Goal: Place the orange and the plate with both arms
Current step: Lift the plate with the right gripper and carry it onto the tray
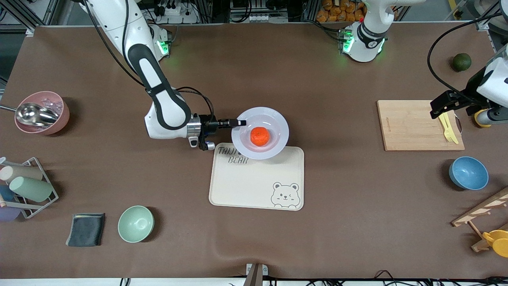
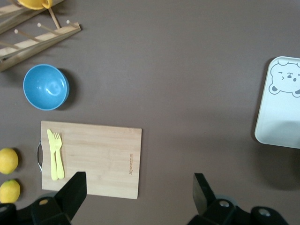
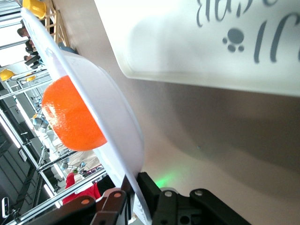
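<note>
1. Jaws of the right gripper (image 1: 239, 122) are closed on the rim of the plate (image 1: 278, 121); the right wrist view shows the rim (image 3: 117, 122) pinched between the two fingers (image 3: 112, 199).
2. Pink bowl (image 1: 59, 115) with a metal scoop (image 1: 33, 113) sits at the right arm's end of the table; nearer the front camera stand a wire rack of cups (image 1: 27, 186), a dark cloth (image 1: 86, 229) and a green bowl (image 1: 136, 223).
3. Right arm (image 1: 158, 91) comes down from its base and bends at the elbow, with its wrist level and the gripper pointing sideways toward the left arm's end.
4. Plate is held up, tilted, over the edge of the bear tray (image 1: 254, 186) that lies farthest from the front camera.
5. Orange (image 1: 260, 136) lies in the middle of the plate; it also shows in the right wrist view (image 3: 70, 117).
6. Cutting board (image 1: 412, 127) lies toward the left arm's end, with a yellow fork (image 1: 449, 129) on it.
7. Left gripper (image 2: 136, 187) hangs over the board's edge, jaws wide apart and holding nothing; this arm waits.
8. Blue bowl (image 1: 468, 172) sits nearer the front camera than the board; a dark green fruit (image 1: 462, 62) sits farther from it.
</note>
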Robot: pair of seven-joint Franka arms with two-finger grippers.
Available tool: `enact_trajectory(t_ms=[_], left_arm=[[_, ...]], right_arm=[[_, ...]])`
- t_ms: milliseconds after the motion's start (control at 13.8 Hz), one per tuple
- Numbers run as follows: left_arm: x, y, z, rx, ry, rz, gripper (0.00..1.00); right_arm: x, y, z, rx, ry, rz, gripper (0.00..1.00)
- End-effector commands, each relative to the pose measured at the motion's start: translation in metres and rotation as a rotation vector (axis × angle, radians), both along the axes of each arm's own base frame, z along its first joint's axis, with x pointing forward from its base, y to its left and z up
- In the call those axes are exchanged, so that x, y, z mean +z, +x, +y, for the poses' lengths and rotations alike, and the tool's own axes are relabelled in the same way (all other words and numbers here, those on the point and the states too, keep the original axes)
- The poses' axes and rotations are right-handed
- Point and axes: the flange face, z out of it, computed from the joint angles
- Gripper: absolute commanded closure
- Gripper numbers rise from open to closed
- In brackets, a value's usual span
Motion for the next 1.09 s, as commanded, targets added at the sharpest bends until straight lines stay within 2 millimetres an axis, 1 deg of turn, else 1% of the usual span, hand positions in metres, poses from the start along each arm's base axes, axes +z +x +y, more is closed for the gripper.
enact_trajectory(t_ms=[0, 290, 362, 434, 579, 652, 797, 1014], left_arm=[[0.004, -0.013, 0.001, -0.022, -0.02, -0.023, 0.0], [0.01, -0.018, -0.003, -0.021, -0.069, -0.027, 0.0], [0.011, -0.018, -0.003, -0.023, -0.069, -0.027, 0.0], [0.01, -0.019, -0.003, -0.023, -0.068, -0.02, 0.0], [0.009, -0.019, -0.003, -0.023, -0.068, -0.017, 0.0], [0.008, -0.019, -0.004, -0.024, -0.068, -0.015, 0.0], [0.005, -0.019, -0.004, -0.024, -0.068, -0.009, 0.0], [0.004, -0.019, -0.004, -0.024, -0.068, -0.007, 0.0]], right_arm=[[-0.008, 0.014, 0.004, -0.023, 0.017, 0.004, 1.0], [-0.01, 0.024, 0.007, -0.028, 0.022, -0.004, 1.0], [-0.013, 0.028, 0.003, -0.037, 0.021, -0.002, 1.0], [-0.012, 0.036, -0.001, -0.047, 0.026, -0.008, 1.0], [-0.016, 0.045, -0.002, -0.057, 0.029, -0.014, 1.0], [-0.016, 0.053, -0.003, -0.065, 0.032, -0.021, 1.0], [-0.027, 0.066, -0.005, -0.076, 0.033, -0.027, 1.0], [-0.036, 0.083, -0.01, -0.09, 0.036, -0.041, 1.0]])
